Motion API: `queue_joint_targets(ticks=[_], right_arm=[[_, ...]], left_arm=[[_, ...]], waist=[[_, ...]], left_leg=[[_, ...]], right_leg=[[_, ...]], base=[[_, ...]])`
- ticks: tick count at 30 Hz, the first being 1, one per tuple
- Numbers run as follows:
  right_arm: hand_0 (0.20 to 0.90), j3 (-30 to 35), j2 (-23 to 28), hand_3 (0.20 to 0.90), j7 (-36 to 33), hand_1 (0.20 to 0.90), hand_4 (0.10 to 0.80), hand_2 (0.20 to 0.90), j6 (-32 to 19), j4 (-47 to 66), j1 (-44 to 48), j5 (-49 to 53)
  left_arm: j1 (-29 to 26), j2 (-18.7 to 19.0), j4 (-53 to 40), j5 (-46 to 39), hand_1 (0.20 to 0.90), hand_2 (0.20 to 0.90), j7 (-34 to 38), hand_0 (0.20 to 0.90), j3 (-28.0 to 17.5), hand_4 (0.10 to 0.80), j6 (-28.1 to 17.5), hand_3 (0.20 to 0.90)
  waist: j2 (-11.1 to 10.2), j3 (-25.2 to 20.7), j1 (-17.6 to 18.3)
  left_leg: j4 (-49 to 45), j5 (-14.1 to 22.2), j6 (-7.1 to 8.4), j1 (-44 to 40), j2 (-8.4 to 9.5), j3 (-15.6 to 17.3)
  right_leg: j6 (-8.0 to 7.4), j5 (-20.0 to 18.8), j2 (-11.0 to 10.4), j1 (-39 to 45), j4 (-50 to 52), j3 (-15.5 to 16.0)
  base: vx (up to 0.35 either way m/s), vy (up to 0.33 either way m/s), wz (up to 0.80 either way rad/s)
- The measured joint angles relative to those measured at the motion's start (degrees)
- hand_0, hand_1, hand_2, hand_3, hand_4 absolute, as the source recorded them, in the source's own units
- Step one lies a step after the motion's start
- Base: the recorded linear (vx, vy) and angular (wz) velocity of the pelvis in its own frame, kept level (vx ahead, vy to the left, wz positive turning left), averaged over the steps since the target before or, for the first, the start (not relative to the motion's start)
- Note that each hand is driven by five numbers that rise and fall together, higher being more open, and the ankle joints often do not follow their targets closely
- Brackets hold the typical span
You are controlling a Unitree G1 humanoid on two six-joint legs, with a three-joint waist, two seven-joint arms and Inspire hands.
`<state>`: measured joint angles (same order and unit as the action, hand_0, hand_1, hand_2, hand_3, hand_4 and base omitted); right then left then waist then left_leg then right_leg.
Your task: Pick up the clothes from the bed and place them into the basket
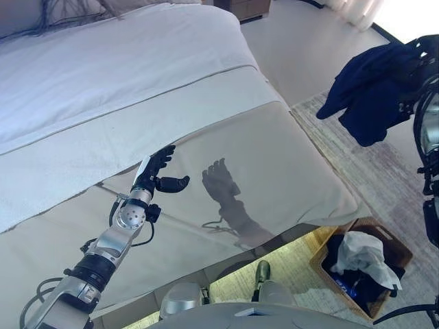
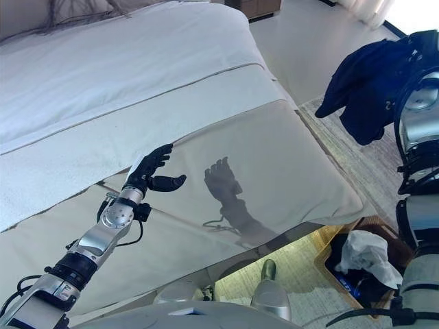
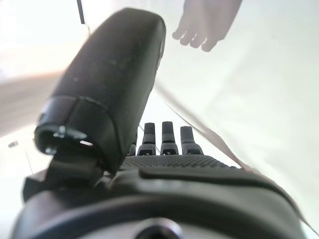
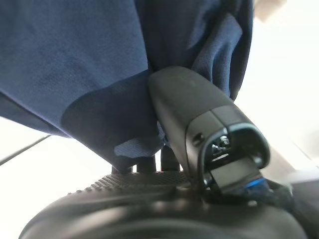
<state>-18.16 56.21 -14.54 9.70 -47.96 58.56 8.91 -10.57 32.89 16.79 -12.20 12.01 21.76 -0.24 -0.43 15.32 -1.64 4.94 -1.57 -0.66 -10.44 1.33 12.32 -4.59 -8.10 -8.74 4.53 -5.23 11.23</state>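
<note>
A dark blue garment (image 1: 370, 89) hangs in the air at the right, above the rug beside the bed. My right hand (image 4: 149, 199) is shut on it, with the thumb pressed into the cloth (image 4: 75, 59). A brown basket (image 1: 317, 260) stands on the floor at the bed's near right corner, below the garment and nearer to me. It holds a white cloth (image 1: 363, 253) and dark clothes. My left hand (image 1: 159, 171) is open and empty, with straight fingers, just above the beige cover (image 1: 274, 157) at the foot of the bed.
The bed (image 1: 137, 82) has a white duvet across the left and middle. A pale patterned rug (image 1: 384, 164) lies to its right. A wooden piece of furniture (image 1: 247, 7) stands at the far edge, past the bed.
</note>
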Motion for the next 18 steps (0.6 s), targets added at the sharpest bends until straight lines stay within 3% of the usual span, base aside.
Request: queue_joint_targets(ticks=[7,10,13,18], right_arm=[[0.3,0.05,4.17,0.2,0.17,0.3,0.1,0.3,0.11,1.09,-0.69,-0.14],[0.3,4.52,6.18,0.2,0.24,0.3,0.1,0.3,0.11,1.48,-3.29,-1.58],[0.3,11.03,7.32,0.2,0.11,0.3,0.1,0.3,0.11,4.83,-10.84,-2.8],[0.3,13.73,7.37,0.2,0.13,0.3,0.1,0.3,0.39,5.51,-21.93,-3.3]], left_arm=[[-0.09,-0.9,0.05,0.0,0.9,0.9,-0.18,0.9,0.82,0.8,-0.27,0.9],[-0.12,-1.02,0.18,0.0,0.9,0.9,-0.44,0.9,0.91,0.8,-1.38,0.9],[-0.24,-1.02,0.23,0.01,0.9,0.9,-0.51,0.9,0.93,0.8,-1.42,0.9],[-0.26,-0.99,0.86,0.02,0.9,0.9,-0.66,0.9,0.94,0.8,-1.43,0.9]], waist=[[-0.01,-0.01,3.45],[-0.04,-0.04,5.23],[-0.15,-0.14,6.79],[-0.11,-2.02,9.69]], left_leg=[[0.11,0.05,-0.02,-0.01,-1.2,2.44],[0.14,0.34,0.13,0.02,-1.42,4.18],[0.15,0.73,0.6,0.07,-1.86,6.01],[0.22,1.22,1.09,0.37,-2.54,8.56]], right_leg=[[0.0,0.0,1.7,-1.36,0.0,-3.27],[-0.01,0.0,2.48,-2.26,-0.01,-5.31],[-0.02,0.01,3.3,-3.29,-0.01,-7.55],[-0.05,0.05,4.43,-5.04,-0.02,-10.25]], base=[[-0.001,-0.006,-0.26],[0.022,-0.027,-0.3],[0.002,-0.069,-0.34],[-0.026,-0.075,-0.32]])
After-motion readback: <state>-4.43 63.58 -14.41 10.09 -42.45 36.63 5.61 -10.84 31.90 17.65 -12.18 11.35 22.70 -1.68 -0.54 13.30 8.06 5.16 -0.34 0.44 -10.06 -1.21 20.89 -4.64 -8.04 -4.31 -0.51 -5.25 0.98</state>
